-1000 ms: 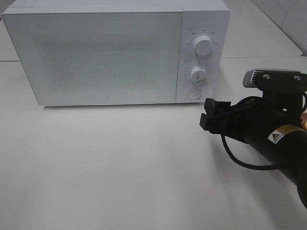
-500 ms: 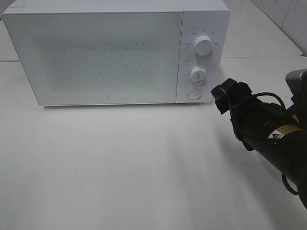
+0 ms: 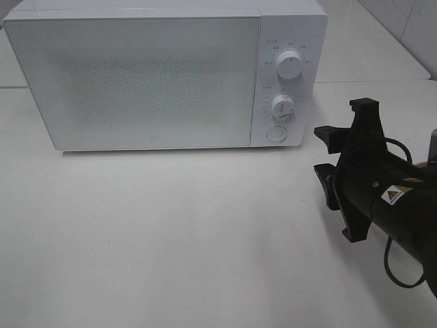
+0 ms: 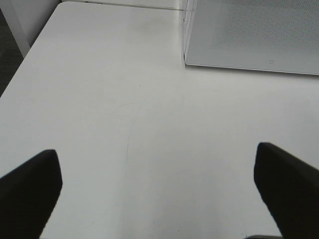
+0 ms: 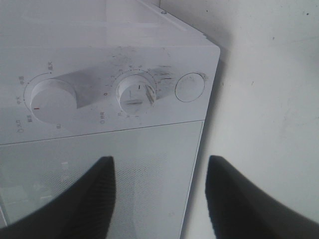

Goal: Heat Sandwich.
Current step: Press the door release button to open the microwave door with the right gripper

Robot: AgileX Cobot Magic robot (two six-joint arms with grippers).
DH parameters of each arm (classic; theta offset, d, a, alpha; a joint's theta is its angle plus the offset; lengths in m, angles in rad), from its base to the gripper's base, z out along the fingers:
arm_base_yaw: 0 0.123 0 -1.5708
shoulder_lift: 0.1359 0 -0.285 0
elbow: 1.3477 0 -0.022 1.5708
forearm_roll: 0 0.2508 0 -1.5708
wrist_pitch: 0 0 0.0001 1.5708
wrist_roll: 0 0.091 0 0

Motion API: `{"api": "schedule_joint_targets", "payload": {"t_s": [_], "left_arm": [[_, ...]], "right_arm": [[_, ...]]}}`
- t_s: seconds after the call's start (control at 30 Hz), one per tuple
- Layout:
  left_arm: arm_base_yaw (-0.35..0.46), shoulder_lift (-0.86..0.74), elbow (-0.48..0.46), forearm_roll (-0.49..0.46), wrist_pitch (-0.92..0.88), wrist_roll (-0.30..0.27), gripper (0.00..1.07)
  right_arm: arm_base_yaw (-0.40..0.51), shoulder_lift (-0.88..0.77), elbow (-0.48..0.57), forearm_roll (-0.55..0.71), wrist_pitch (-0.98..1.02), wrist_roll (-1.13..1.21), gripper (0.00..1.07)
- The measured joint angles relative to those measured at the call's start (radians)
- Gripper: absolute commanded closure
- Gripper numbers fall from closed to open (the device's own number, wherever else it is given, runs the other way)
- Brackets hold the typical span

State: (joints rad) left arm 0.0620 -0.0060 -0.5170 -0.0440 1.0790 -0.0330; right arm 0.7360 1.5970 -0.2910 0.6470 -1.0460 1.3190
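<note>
Right of the closed white box microwave (image 3: 150,82), the black right gripper (image 3: 326,156), jaws apart, empty, faces its round white button (image 3: 275,134), nearer than the spread-jawed left gripper (image 4: 157,184); sandwich unseen.

The sandwich showed in no view. The white microwave (image 3: 164,75) stood on the table (image 3: 171,239), its speckled door (image 3: 102,89) shut, two round dials (image 3: 289,65) above a round button (image 3: 276,134) on the panel end nearest the right hand (image 3: 326,158), just ahead of its fingertips and not touching.
</note>
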Motion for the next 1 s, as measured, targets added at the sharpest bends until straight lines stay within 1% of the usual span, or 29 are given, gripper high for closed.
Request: {"api": "schedule_joint_targets", "payload": {"t_s": [0.03,0.1,0.13,0.17,0.23,0.27,0.7,1.0], "left_arm": [[0.0,0.0,0.0,0.0,0.0,0.0,0.07],[0.0,0.0,0.0,0.0,0.0,0.0,0.07],[0.0,0.0,0.0,0.0,0.0,0.0,0.07],[0.0,0.0,0.0,0.0,0.0,0.0,0.07],[0.0,0.0,0.0,0.0,0.0,0.0,0.07],[0.0,0.0,0.0,0.0,0.0,0.0,0.07],[0.0,0.0,0.0,0.0,0.0,0.0,0.07],[0.0,0.0,0.0,0.0,0.0,0.0,0.07]], "right_arm": [[0.0,0.0,0.0,0.0,0.001,0.006,0.76],[0.0,0.0,0.0,0.0,0.004,0.015,0.87],[0.0,0.0,0.0,0.0,0.008,0.023,0.97],[0.0,0.0,0.0,0.0,0.008,0.023,0.97],[0.0,0.0,0.0,0.0,0.008,0.024,1.06],[0.0,0.0,0.0,0.0,0.008,0.025,1.07],[0.0,0.022,-0.007,0.013,0.051,0.025,1.07],[0.0,0.139,-0.093,0.014,0.052,0.033,1.07]]}}
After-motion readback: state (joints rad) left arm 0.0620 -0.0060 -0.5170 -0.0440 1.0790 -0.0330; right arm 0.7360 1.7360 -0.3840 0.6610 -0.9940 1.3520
